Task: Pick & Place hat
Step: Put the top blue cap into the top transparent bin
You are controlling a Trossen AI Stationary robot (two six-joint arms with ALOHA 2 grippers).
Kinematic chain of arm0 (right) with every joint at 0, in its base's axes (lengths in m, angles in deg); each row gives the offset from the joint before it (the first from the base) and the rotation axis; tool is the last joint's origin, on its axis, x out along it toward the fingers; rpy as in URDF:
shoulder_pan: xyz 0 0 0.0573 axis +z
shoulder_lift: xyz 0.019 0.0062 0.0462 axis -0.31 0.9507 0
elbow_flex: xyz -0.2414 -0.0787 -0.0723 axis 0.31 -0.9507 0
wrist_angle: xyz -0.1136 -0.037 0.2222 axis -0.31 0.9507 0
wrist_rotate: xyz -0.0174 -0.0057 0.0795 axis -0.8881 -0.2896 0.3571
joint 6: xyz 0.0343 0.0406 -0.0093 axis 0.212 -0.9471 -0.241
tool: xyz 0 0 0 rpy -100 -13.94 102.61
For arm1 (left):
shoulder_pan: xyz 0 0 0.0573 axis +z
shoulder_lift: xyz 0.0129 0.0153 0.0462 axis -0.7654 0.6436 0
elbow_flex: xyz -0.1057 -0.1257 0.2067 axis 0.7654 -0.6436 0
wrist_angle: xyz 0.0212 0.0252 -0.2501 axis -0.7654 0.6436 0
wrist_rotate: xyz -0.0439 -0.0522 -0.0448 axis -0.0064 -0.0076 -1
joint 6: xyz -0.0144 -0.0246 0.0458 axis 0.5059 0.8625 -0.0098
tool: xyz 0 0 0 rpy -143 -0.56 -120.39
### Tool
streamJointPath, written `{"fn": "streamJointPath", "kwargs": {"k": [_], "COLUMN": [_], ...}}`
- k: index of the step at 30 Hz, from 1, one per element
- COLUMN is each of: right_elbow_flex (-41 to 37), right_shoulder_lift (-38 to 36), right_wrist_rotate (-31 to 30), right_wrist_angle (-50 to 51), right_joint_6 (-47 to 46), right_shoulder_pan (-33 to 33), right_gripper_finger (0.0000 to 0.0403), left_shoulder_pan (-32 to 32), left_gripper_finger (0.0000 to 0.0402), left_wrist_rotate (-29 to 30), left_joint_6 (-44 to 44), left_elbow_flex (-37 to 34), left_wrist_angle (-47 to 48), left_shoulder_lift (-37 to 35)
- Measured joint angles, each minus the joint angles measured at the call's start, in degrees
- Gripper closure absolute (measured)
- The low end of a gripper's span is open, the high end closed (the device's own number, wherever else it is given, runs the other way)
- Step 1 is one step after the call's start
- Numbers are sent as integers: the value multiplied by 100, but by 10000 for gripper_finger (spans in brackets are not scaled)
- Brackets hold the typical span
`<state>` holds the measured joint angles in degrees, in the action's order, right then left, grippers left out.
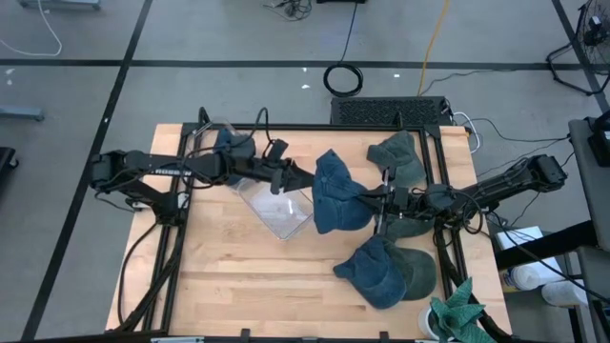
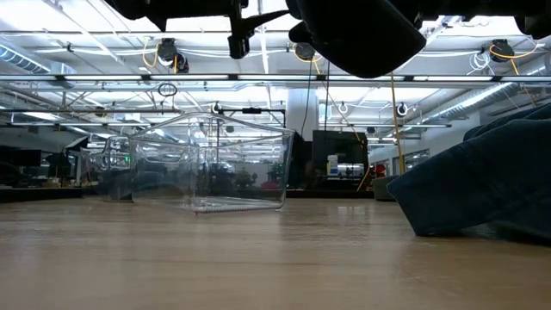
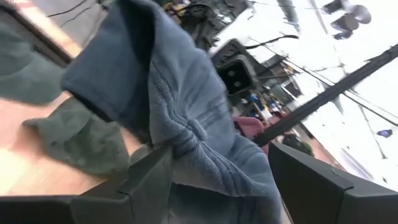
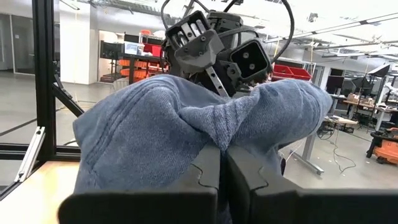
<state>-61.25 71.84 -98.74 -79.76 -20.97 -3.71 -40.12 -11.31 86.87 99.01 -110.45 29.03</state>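
Note:
A blue hat hangs above the table's middle between my two grippers, and in the low view it shows as a dark shape at the top. My right gripper reaches in from the table's right and is shut on the hat. My left gripper comes level from the left and stands open. The hat's crumpled cloth runs between its two fingers. My right gripper pinches a bunched fold of the blue hat's cloth between its two fingers, coming about level from the table's right. The hat is lifted clear of the table and sags around the fingers. My left gripper stands open around the hat. The cloth lies against the inner side of one finger, and whether the other finger touches it cannot be told.
A clear plastic container lies on the table under the left gripper. More hats lie at the right: green ones and a blue one. A green cloth sits at the near right corner. Bare wood at near left.

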Motion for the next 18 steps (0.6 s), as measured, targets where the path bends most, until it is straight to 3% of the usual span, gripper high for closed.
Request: {"fn": "streamJointPath", "kwargs": {"k": [4,12,18], "right_elbow_flex": [0,0,0], "right_shoulder_lift": [0,0,0], "right_wrist_rotate": [-2,-2,-2], "right_wrist_angle": [0,1,0], "right_joint_6": [-2,-3,-4], "right_shoulder_pan": [0,0,0], "right_gripper_finger": [403,403,403], "left_shoulder_pan": [-88,-85,-84], "left_gripper_finger": [133,133,133], "left_wrist_rotate": [414,485,716], "left_joint_6": [31,291,349], "left_elbow_flex": [0,0,0], "left_wrist_angle": [220,818,572], "left_shoulder_lift": [0,1,2]}}
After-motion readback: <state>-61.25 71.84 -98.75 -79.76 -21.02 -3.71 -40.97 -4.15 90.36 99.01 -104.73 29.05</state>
